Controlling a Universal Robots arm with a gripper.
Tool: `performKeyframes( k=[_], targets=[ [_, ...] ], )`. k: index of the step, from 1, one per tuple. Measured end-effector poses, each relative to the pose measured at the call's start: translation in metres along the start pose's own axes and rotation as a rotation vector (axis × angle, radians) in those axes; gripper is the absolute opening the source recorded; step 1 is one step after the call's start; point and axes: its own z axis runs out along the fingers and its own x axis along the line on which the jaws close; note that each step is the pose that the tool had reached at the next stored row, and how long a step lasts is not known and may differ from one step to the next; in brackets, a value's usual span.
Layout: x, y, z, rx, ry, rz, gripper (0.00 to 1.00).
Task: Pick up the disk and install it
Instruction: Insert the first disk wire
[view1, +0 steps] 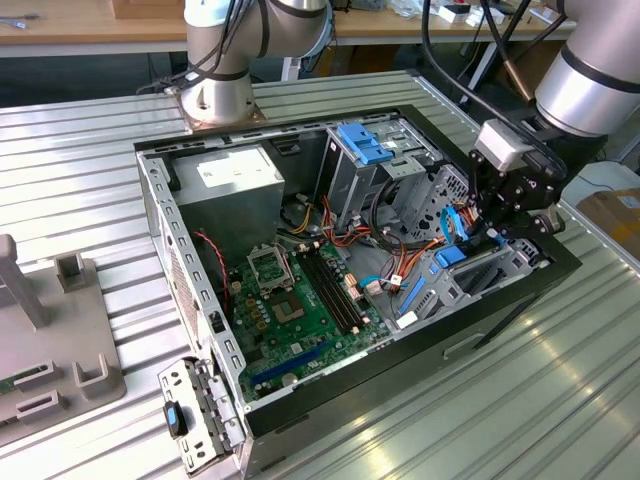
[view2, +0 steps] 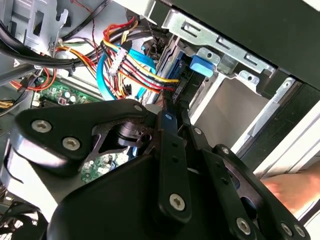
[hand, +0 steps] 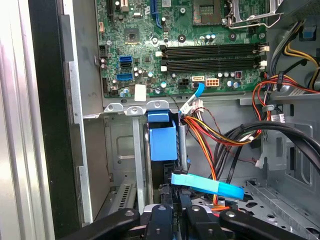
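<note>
An open computer case lies on its side on the ribbed metal table, with the green motherboard facing up. The arm reaches in over the case's far corner at the exterior view's right, and the black gripper hangs just inside that wall, down among the drive cages.

The disk stands on edge in a slot of the grey metal cage beside the case's front wall. Its bright blue carrier shows in the first wrist view as a blue block set upright between two grey metal rails, near the motherboard's edge. In the second wrist view the same blue carrier sits under the cage's perforated bracket.

The gripper's black linkages sit directly behind the disk's rear end, in line with it; the dark body of the drive runs straight back toward them. The fingertips are hidden behind the linkages and cables, so I cannot tell whether the jaws grip the disk or stand clear of it.

A flat blue cable crosses just in front of the gripper, and a bundle of red, yellow and orange wires loops beside the disk. A person's hand shows, blurred, outside the case wall.
</note>
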Motion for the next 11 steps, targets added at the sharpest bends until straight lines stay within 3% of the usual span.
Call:
performKeyframes(
  k=[7, 8, 9, 11],
  targets=[
    [0.0000, 0.0001, 0.0004, 0.0000, 0.0005, 0.000, 0.18],
    [0.0000, 0.0001, 0.0004, 0.0000, 0.0007, 0.000, 0.24],
    [0.0000, 0.0001, 0.0000, 0.0000, 0.0008, 0.000, 0.24],
    [0.0000, -0.0002, -0.0050, 0.0000, 0.0006, 0.000, 0.24]
  ],
)
